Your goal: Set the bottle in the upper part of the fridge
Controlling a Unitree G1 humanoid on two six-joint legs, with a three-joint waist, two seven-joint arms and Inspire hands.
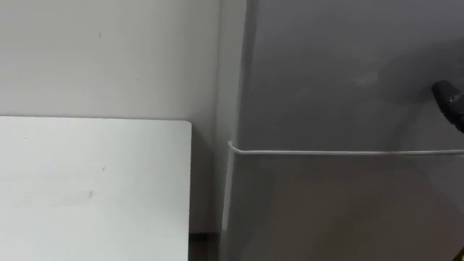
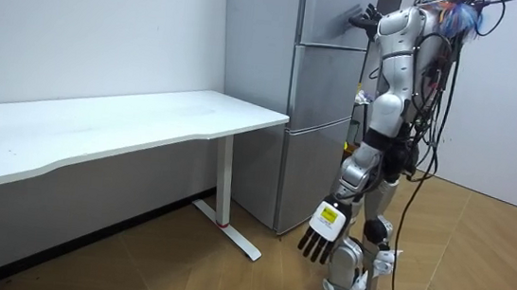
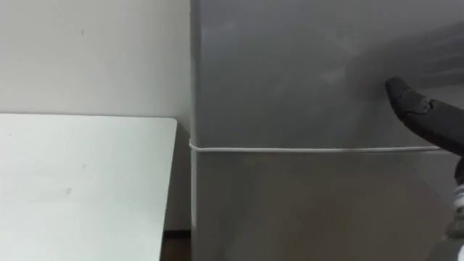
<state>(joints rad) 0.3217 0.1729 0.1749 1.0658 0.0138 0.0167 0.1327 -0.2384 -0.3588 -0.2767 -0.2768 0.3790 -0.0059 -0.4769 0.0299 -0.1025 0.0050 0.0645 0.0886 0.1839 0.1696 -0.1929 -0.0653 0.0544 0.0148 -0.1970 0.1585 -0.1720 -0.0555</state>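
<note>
Right robot hand [image 3: 424, 114] at upper fridge door [image 3: 290, 72]

The right robot hand [image 3: 426, 116] runs off the right edge; fridge [image 3: 290, 72] top cropped.

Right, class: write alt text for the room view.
A humanoid robot stands facing a grey fridge, right hand raised to its upper door, left hand hanging open beside its leg. A white table stands on the room view's left.
</note>
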